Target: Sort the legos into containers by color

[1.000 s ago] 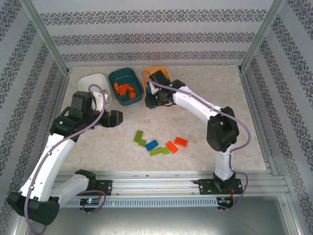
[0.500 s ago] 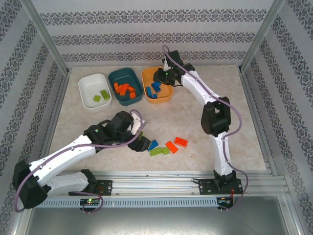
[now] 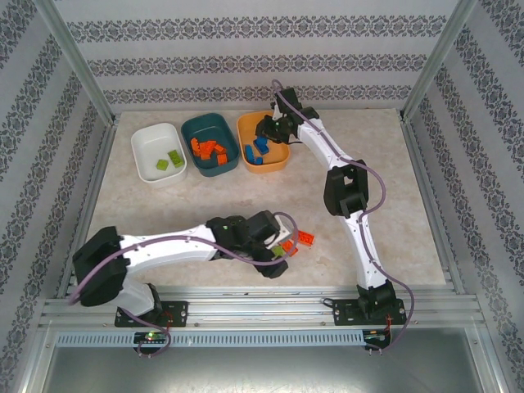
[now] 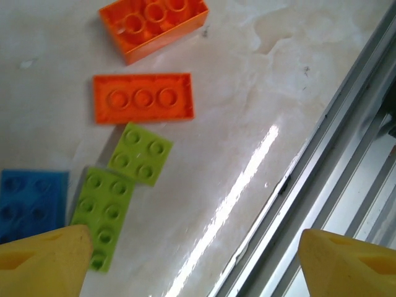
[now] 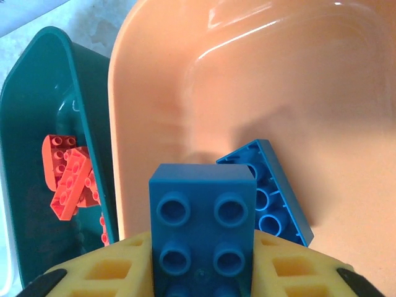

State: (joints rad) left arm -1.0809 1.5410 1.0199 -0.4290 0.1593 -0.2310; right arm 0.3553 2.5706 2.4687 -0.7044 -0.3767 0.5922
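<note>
My right gripper (image 5: 203, 263) hangs over the orange tub (image 5: 278, 80), shut on a blue lego (image 5: 203, 210) held between its yellow pads. Another blue lego (image 5: 278, 192) lies in the tub below. From above, that gripper (image 3: 266, 133) is at the orange tub (image 3: 264, 168). My left gripper (image 4: 195, 260) stands wide open and empty, low over the loose legos: an orange brick (image 4: 154, 25), an orange plate (image 4: 143, 99), two green ones (image 4: 141, 153) (image 4: 102, 213) and a blue one (image 4: 31, 201). From above, the left gripper (image 3: 277, 255) covers part of that pile.
The teal tub (image 3: 205, 127) holds orange legos (image 3: 209, 151). The white tub (image 3: 151, 143) holds green legos (image 3: 169, 161). The metal front rail (image 4: 346, 142) runs close beside the left gripper's right finger. Patterned walls enclose the table.
My left arm swung from near the white tub down to the loose legos by the front rail, its jaws widening. My right gripper carried the blue lego from the front edge of the orange tub to farther over it.
</note>
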